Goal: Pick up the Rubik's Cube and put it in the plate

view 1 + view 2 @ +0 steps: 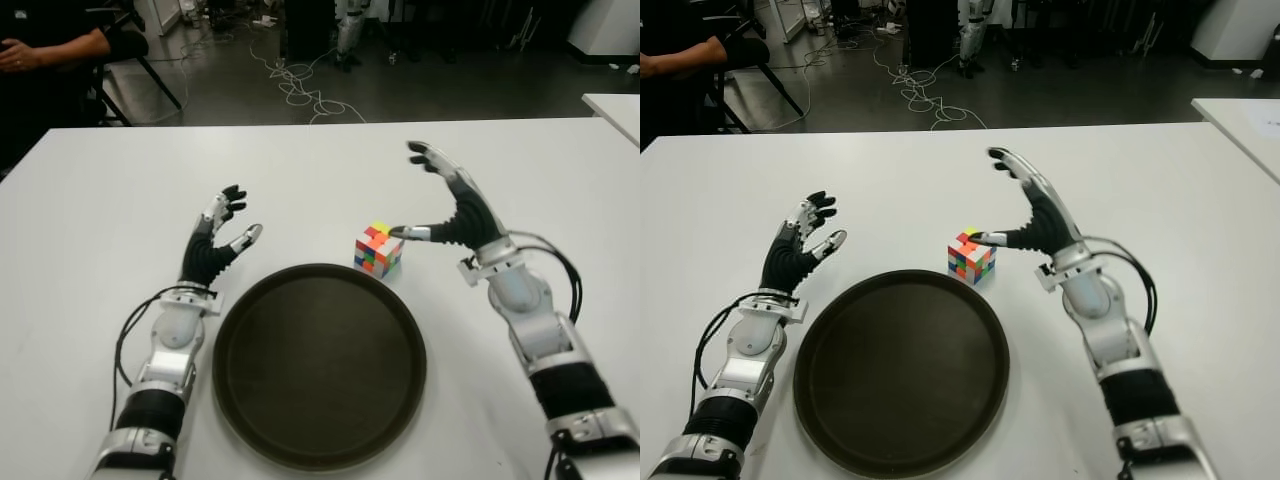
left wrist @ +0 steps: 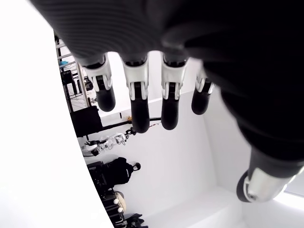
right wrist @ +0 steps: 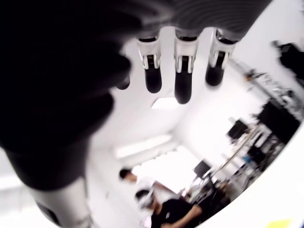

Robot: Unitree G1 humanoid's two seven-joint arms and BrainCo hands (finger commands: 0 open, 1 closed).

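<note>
Sitting beside the splayed, empty right robot hand (image 1: 455, 205), thumb perhaps touching: Rubik's Cube (image 1: 378, 249).

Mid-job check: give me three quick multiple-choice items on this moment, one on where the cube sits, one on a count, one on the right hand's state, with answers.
1. Where is the Rubik's Cube?
A. in the plate
B. on the table just beyond the plate's rim
C. in the left hand

2. How many plates are on the table?
A. one
B. two
C. three

3. What is the right hand doing?
A. closed around the cube
B. open, thumb tip at the cube's top
C. flat inside the plate

Answers: 1 B, the cube stands outside the plate. 2 A, only one dark round plate shows. 3 B, its fingers are spread above the cube; the left hand is idle left of the plate.
</note>
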